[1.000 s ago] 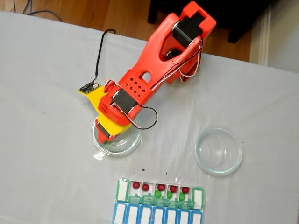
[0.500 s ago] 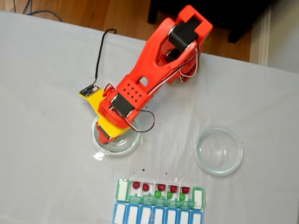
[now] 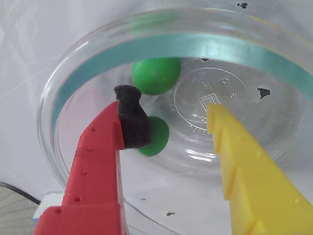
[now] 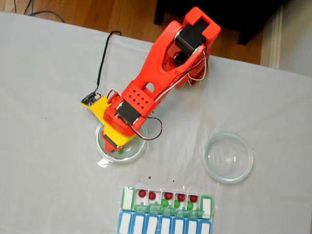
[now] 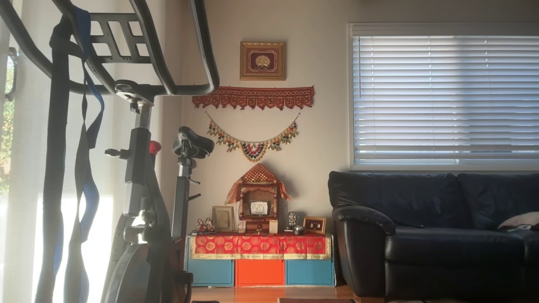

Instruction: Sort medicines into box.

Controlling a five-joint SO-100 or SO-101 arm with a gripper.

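In the wrist view my gripper (image 3: 170,105) is open inside a clear glass dish (image 3: 73,83). Its red finger carries a black foam pad (image 3: 131,120), and the yellow finger (image 3: 234,147) stands to the right. A green pill (image 3: 157,138) lies on the dish floor against the pad, partly hidden by it. Another green pill shows by the far wall. In the fixed view the gripper (image 4: 114,145) reaches into the left dish (image 4: 139,150). The box (image 4: 208,206) lies at the front with dark red pills (image 4: 167,195) and green pills (image 4: 165,202) in its white compartments.
A second clear glass dish (image 4: 228,157) stands to the right in the fixed view. A black cable and small circuit board (image 4: 89,99) hang off the wrist. The white table ends at the wooden floor (image 4: 97,14) at the top. A blue row (image 4: 161,225) adjoins the box.
The arm has shifted slightly to the front and left over the left dish. A green spot now shows beside the gripper's tip in the fixed view.
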